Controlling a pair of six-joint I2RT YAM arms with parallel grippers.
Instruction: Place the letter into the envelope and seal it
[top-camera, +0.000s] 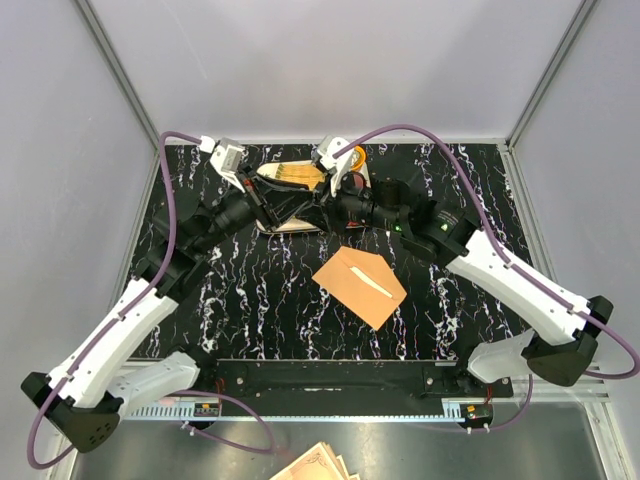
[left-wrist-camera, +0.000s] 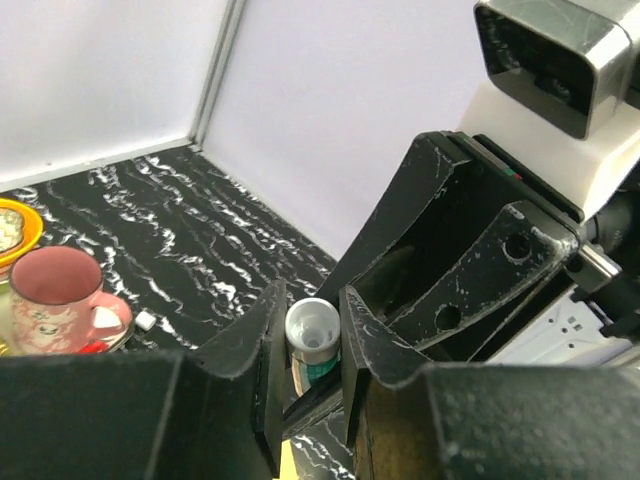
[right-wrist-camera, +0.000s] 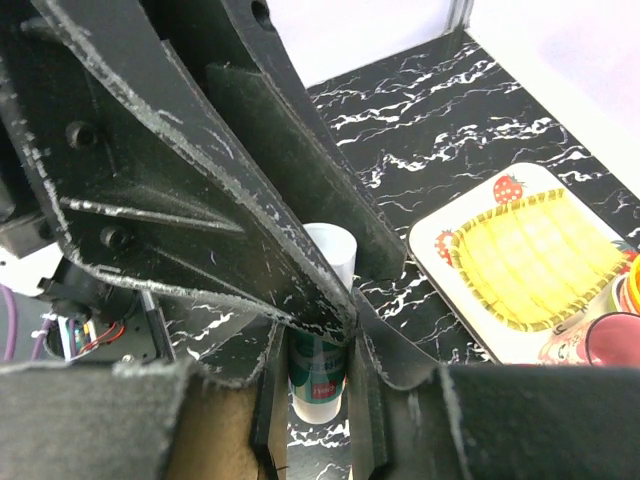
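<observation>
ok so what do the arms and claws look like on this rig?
Both arms: white shells on the left arm and right arm, black joints and bases. A purple cable loops along each. The left claw and right claw are black, wedge-shaped, edges scuffed white.

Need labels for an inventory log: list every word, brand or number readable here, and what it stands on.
No text can be read anywhere.
Tube: red patch on a green label, print too blurred.
Cup: pattern only, no words.
Tray: strawberry and basket picture, no words.
Envelope: blank.
</observation>
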